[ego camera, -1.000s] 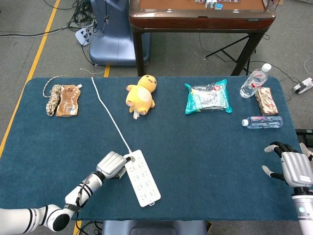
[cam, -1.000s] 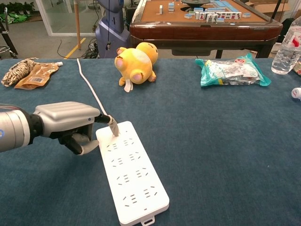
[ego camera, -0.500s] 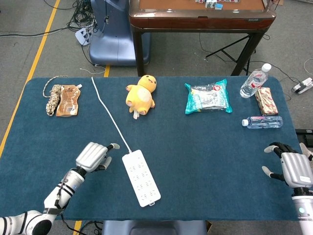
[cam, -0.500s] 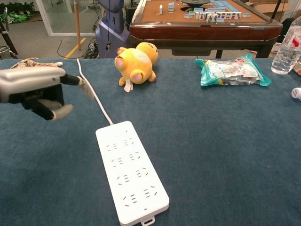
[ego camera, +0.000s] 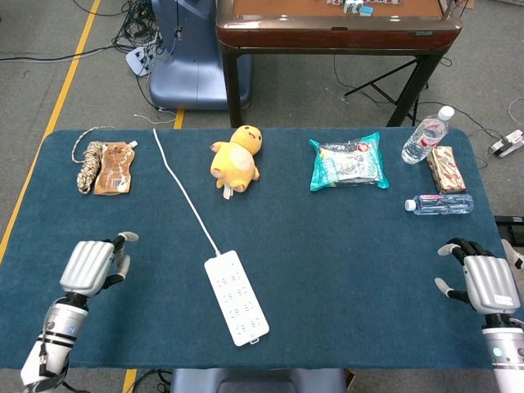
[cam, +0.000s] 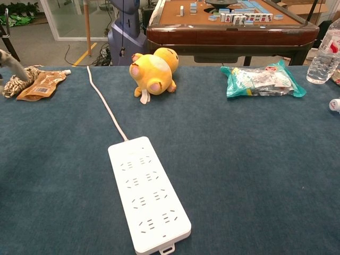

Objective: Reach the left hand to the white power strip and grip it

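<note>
The white power strip [ego camera: 236,296] lies flat near the front edge of the blue table, and nothing touches it. It also fills the near middle of the chest view as the power strip [cam: 149,194]. Its white cord [ego camera: 184,192] runs off to the table's back edge. My left hand [ego camera: 92,266] hovers well to the left of the strip, holding nothing, with fingers loosely bent and the thumb out. Only a blurred fingertip [cam: 11,62] of it shows at the chest view's left edge. My right hand [ego camera: 483,282] sits at the table's right front corner, also holding nothing.
A yellow plush toy [ego camera: 236,155] and a green snack bag [ego camera: 347,162] lie at the back. Two water bottles [ego camera: 426,135] [ego camera: 440,204] and a patterned packet [ego camera: 446,168] are at the right. A rope coil [ego camera: 88,162] and brown pouch [ego camera: 113,168] sit back left.
My left hand has pulled away from the strip's cord end, moving left across the table and almost out of the chest view. The strip has stayed put. The right hand barely moved.
</note>
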